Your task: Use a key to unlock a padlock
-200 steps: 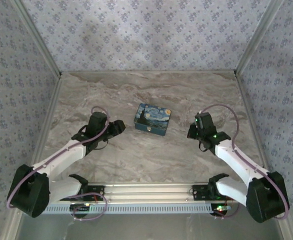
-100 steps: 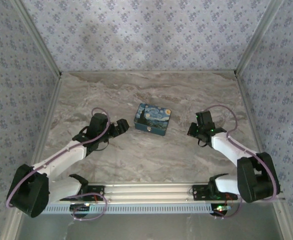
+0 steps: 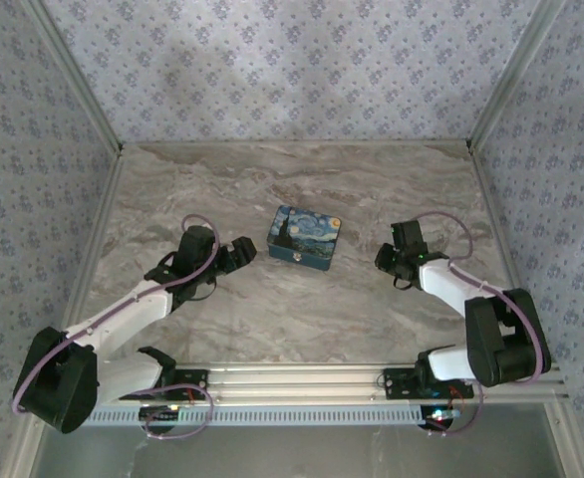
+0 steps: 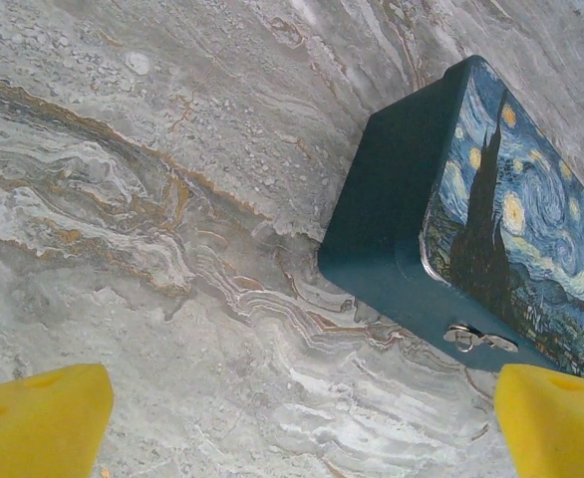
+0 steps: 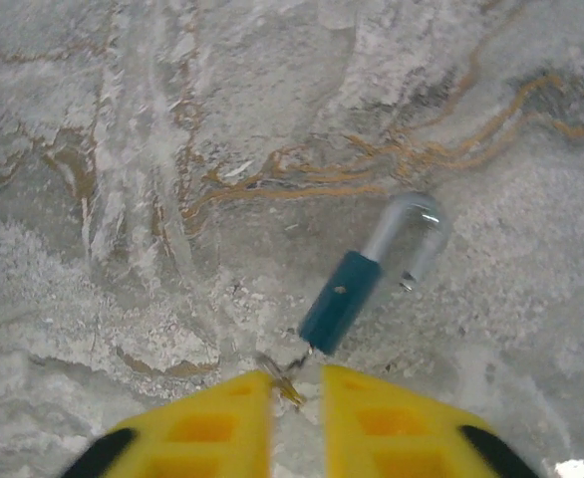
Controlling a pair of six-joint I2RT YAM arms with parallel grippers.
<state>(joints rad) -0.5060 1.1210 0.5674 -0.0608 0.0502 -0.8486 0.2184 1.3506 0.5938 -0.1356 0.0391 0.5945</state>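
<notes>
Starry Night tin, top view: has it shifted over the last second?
No. The tin sits in the same spot and at the same angle relative to the table's back edge. The left end effector is beside it, not touching.

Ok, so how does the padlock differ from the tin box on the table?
The tin box is far larger than the padlock. The box's lid carries a starry-night painting; the padlock's body is plain, with a silver shackle. The box sits mid-table; the padlock lies flat just ahead of the right gripper. Both are teal and rest on the marble table.
</notes>
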